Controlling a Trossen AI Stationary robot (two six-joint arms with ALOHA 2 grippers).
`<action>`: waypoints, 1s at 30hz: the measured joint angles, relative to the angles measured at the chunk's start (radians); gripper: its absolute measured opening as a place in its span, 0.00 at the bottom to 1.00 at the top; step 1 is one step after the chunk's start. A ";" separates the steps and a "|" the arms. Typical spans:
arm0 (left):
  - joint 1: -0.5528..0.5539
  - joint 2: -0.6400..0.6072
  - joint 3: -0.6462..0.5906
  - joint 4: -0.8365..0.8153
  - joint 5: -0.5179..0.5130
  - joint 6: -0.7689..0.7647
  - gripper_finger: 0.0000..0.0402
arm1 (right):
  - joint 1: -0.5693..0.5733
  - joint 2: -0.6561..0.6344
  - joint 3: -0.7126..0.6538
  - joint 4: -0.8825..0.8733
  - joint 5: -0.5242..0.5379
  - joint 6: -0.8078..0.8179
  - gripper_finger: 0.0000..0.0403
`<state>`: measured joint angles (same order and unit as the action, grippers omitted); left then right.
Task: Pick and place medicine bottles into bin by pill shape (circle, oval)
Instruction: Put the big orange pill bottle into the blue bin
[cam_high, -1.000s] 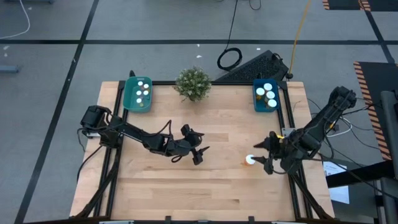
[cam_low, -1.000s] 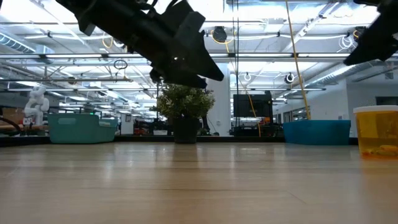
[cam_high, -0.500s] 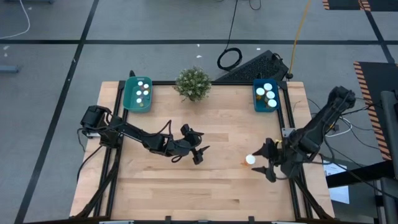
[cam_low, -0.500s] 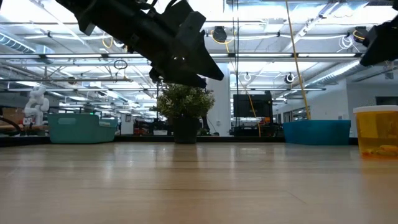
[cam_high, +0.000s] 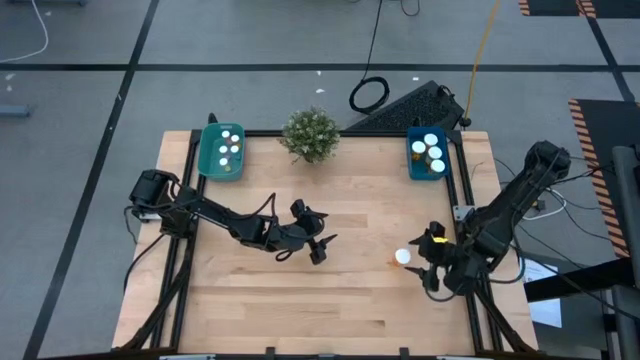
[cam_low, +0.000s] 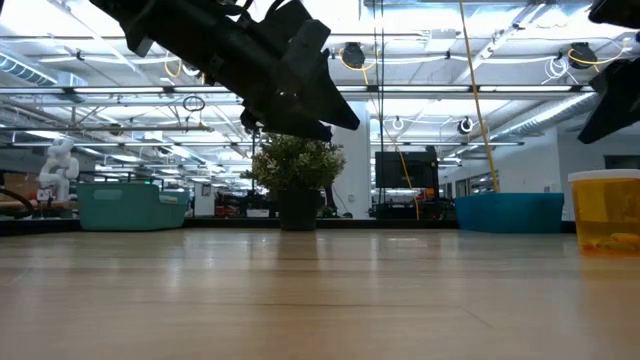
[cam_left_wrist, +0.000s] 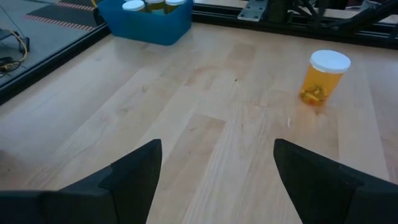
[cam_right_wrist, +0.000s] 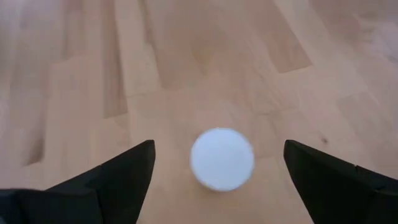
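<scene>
When lowering the right gripper (cam_high: 427, 262), spread wide and empty just over the lone bottle (cam_high: 402, 257), guard first against a clipped cap: seen from the wrist, white lid sitting roughly between the two fingers, yet coming down at a slant could catch the rim and tip the upright bottle over. Next, beware closing too high, on the cap alone and not the orange body; likely to squirt the smooth cylinder out sideways and send it rolling across the bare table (cam_high: 340, 300) around it. Beyond the bottle, toward the table's middle, keep clear of the left gripper (cam_high: 322, 248), hanging open and idle well apart from it; little danger unless a knocked bottle rolls that way. Farther off, take care over sorting: pills heaped at the bottom of the bottle, shape not readable as circle or oval, so easy to carry it to the wrong side. Blue bin (cam_high: 427, 155) far behind the bottle on the same side, already holding several bottles; teal bin (cam_high: 222, 150) farthest away, past the potted plant (cam_high: 310, 133). Dropping from too high into either could bounce the bottle off those already inside.
</scene>
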<state>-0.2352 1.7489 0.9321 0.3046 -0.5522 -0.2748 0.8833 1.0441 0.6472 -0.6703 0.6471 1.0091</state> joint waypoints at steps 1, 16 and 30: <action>0.000 0.000 0.000 0.000 0.000 0.000 0.77 | -0.007 0.007 0.000 0.000 0.006 0.000 0.88; -0.005 0.000 0.000 -0.011 0.001 0.008 0.77 | -0.074 0.140 0.000 0.007 -0.073 0.045 0.87; -0.011 0.000 0.001 -0.010 0.002 0.010 0.77 | -0.132 0.219 0.000 0.074 -0.073 0.026 0.84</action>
<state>-0.2460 1.7489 0.9329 0.2943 -0.5507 -0.2649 0.7517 1.2633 0.6472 -0.5963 0.5743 1.0351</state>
